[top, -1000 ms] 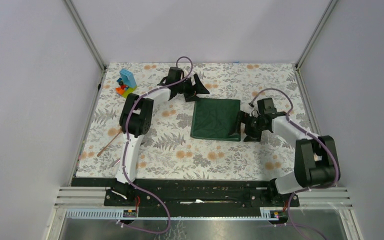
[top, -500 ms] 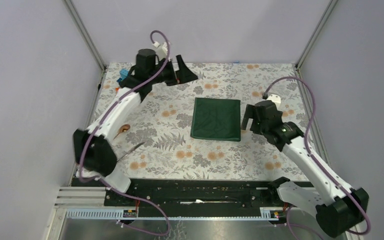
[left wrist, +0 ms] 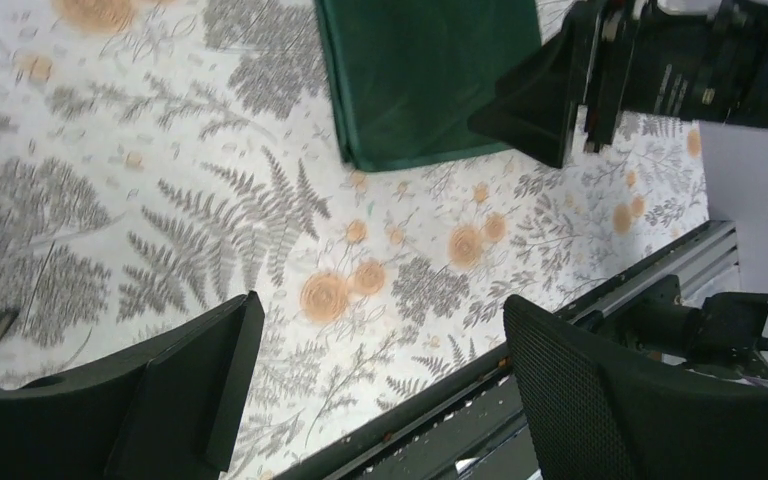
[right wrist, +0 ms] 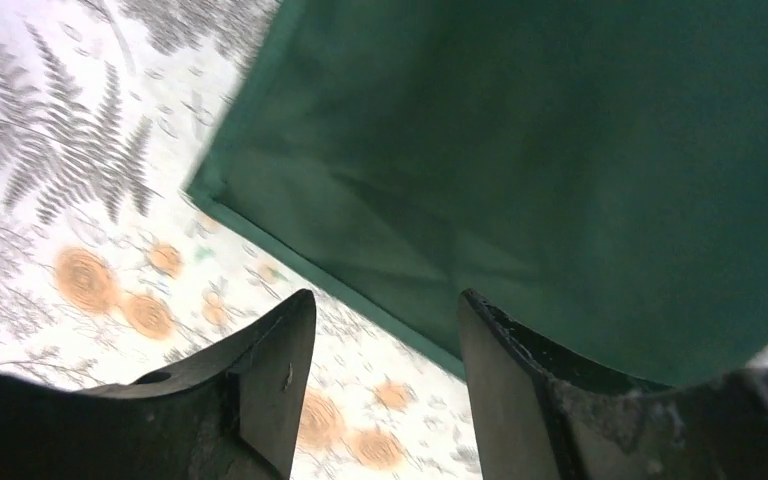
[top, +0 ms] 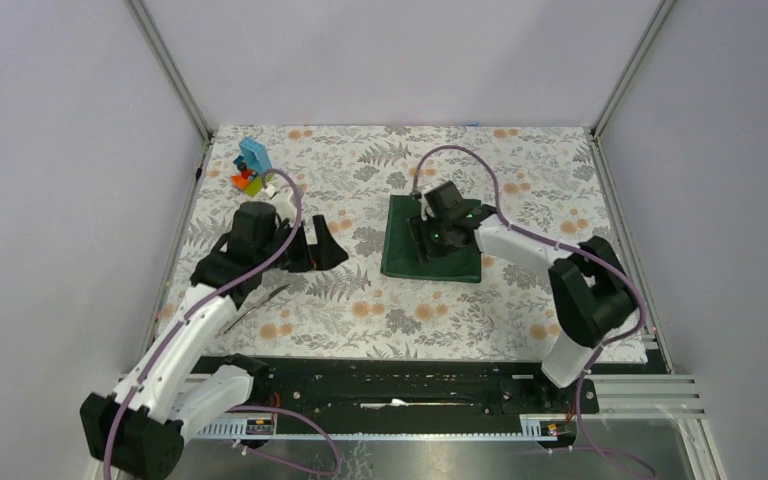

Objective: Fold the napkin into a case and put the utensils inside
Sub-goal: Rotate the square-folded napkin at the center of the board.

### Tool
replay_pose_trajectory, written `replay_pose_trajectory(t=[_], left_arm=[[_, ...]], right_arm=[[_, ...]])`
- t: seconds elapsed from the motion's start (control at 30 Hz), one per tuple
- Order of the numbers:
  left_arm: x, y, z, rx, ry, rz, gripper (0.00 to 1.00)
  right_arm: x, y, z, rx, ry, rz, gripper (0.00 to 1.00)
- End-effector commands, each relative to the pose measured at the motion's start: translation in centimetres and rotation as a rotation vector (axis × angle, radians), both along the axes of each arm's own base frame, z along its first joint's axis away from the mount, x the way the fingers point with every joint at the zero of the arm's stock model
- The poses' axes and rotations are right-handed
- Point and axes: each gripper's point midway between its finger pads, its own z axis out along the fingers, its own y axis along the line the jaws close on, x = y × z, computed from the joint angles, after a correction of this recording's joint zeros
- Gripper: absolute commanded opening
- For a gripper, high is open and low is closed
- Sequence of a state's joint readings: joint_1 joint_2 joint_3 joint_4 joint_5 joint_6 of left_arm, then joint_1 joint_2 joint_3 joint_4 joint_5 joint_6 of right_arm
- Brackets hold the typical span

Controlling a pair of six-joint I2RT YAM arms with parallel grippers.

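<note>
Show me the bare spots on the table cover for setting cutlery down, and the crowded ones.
Free: the far right corner beyond the napkin, and the near strip between napkin and black rail. Crowded: left side, with left gripper, a utensil and toy blocks.

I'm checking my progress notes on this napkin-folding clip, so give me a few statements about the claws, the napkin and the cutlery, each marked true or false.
1. The right claw hangs over the green napkin. True.
2. The left claw grips a utensil. False: its jaws stand wide apart and empty, over the table covering.
3. The toy block stack stands near the far left corner. True.
4. A utensil lies on the napkin. False: the one utensil in view lies on the table covering beside the left arm.
</note>
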State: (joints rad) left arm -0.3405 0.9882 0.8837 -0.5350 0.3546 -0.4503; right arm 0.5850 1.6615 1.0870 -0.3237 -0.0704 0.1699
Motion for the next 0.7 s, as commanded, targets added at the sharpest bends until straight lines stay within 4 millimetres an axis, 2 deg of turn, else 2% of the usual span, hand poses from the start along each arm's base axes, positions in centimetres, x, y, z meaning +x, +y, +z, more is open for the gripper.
replay_pose_trajectory(t=[0.0, 0.1, 0.13, 0.2, 0.3, 0.4, 0.53, 0.67], left_arm=[[-1.5, 1.7, -1.8, 0.001, 0.013, 0.097, 0.96], [-2.6, 0.8, -2.3, -0.09, 0.042, 0.093, 0.96], [-2.6, 0.4, -2.1, -0.127, 0.036, 0.091, 0.96], [-2.7, -0.3, -2.0, -0.182, 0.044, 0.079, 0.96], [-2.7, -1.2, -1.9, -0.217, 0.07, 0.05, 0.96], [-2.5, -1.2, -1.6, -0.212, 0.06, 0.049, 0.96], [-2.2, -1.0, -1.2, -0.202, 0.049, 0.053, 0.96], [-2.1, -1.1, -1.3, -0.201, 0.052, 0.053, 0.96]], right_arm=[[3.0, 4.3, 1.2, 0.075, -0.043, 0.051, 0.61], [2.4, 7.8, 1.1, 0.225, 0.09, -0.003, 0.55], [2.5, 8.7, 0.8, 0.26, 0.108, -0.033, 0.5], [3.3, 9.5, 0.1, 0.257, 0.104, -0.106, 0.35], [4.7, 9.2, -1.5, 0.18, 0.073, -0.186, 0.22], [5.3, 9.7, -2.4, 0.131, 0.065, -0.187, 0.15], [5.5, 10.3, -3.3, 0.103, 0.061, -0.186, 0.05], [4.9, 9.9, -5.5, 0.043, 0.093, -0.193, 0.01]])
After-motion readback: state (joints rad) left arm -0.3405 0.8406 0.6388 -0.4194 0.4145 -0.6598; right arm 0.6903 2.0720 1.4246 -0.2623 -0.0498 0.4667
